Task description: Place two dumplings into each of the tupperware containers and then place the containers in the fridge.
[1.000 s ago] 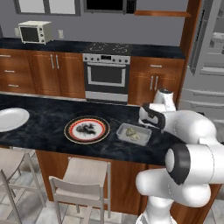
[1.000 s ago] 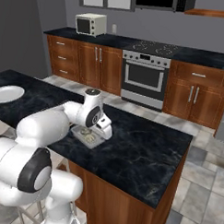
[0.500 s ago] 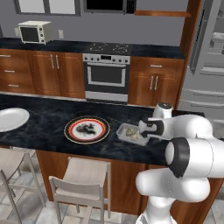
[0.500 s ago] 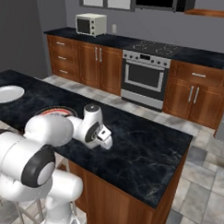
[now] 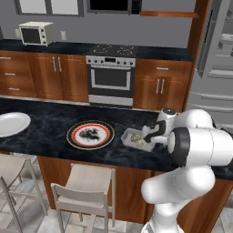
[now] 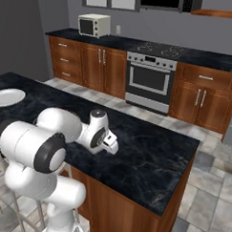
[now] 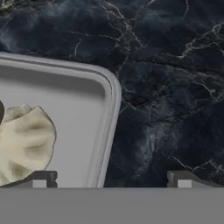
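A pale grey tupperware container (image 5: 130,140) lies on the dark marble island counter, to the right of a red-rimmed plate. Beige dumplings (image 5: 137,138) rest inside it; in the hand view one dumpling (image 7: 25,141) lies near the tray's rounded corner (image 7: 109,94). My gripper (image 5: 152,134) is low at the container's right end and stands open. One fingertip (image 7: 40,179) is inside the tray and the other is over bare counter, with the rim between them. In the right base view my arm covers the container and the hand (image 6: 109,143) sits low over the counter. A second container is out of view.
The red-rimmed plate (image 5: 90,134) with a dark mottled middle lies left of the container. A white plate (image 5: 11,124) sits at the counter's far left. The fridge (image 5: 218,59) stands at the far right. The oven (image 5: 110,76) is behind, and stools (image 5: 82,193) stand in front.
The hand has dropped from above the counter to the container's right end and edged slightly left toward it. The container and plates have stayed put.
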{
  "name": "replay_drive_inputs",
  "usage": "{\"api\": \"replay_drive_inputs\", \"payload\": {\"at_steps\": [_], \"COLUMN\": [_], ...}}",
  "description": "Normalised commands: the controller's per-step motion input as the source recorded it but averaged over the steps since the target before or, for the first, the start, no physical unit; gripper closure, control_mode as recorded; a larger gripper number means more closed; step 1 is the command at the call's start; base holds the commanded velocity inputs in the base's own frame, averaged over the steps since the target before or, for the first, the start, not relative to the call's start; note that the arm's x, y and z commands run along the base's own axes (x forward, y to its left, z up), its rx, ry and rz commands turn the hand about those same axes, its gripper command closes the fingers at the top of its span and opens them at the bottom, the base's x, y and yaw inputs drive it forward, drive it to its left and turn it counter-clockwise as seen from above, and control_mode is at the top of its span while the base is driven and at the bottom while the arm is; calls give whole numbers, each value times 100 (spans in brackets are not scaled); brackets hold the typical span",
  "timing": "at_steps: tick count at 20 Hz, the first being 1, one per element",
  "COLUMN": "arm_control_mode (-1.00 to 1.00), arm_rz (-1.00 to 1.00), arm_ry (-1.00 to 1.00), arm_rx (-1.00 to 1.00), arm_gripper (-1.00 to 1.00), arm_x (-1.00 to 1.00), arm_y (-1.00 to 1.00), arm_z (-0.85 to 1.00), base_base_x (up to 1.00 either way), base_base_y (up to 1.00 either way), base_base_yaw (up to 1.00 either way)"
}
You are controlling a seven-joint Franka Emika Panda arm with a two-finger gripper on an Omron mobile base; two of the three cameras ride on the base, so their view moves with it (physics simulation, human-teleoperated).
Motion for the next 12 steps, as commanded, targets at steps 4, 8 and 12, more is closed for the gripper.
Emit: {"api": "replay_drive_inputs", "payload": {"at_steps": [4,8,12], "arm_control_mode": [-100,-100,-100], "arm_rz": [0,0,0], "arm_ry": [0,0,-1], "arm_rx": [-6,-6,-1], "arm_gripper": [-100,100,100], "arm_x": [0,0,0], "arm_y": [0,0,0], "arm_z": [-53,-41,-27], "base_base_x": [0,0,0], "base_base_y": [0,0,0], "base_base_yaw": [0,0,0]}}
